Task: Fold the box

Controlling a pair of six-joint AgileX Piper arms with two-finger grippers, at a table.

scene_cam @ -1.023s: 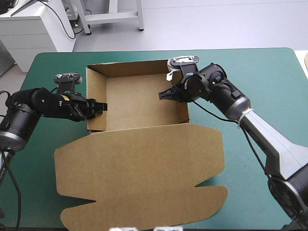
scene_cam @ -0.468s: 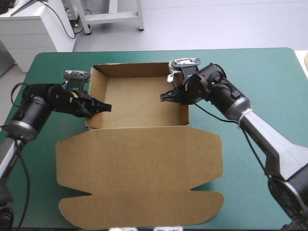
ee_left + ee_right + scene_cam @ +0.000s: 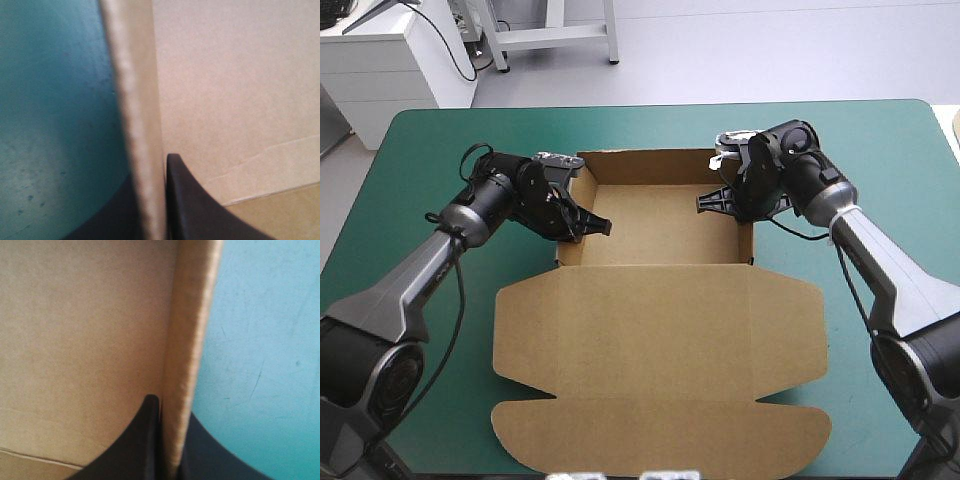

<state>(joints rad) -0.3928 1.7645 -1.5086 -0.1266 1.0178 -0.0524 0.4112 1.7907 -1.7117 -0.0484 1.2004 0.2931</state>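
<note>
The brown box [image 3: 655,225] stands as an open tray with its walls raised. Its lid [image 3: 660,340] lies flat toward the table's near edge. My left gripper [image 3: 588,226] is shut on the tray's left wall. In the left wrist view that wall's edge [image 3: 137,125] runs up between the black fingers [image 3: 195,205] of my left gripper [image 3: 150,175]. My right gripper [image 3: 720,203] is shut on the right wall. The right wrist view shows this wall's edge [image 3: 192,340] pinched in my right gripper [image 3: 170,415], one finger inside the tray, one outside.
Bare teal-green cover [image 3: 430,150] lies left of the tray and more [image 3: 880,150] to its right. The lid's rounded front flap [image 3: 660,435] reaches close to the table's near edge.
The right gripper has carried the box to the right across the table, keeping its hold on a side wall, and the left gripper has closed on the other. The flat lid slid along with the tray.
</note>
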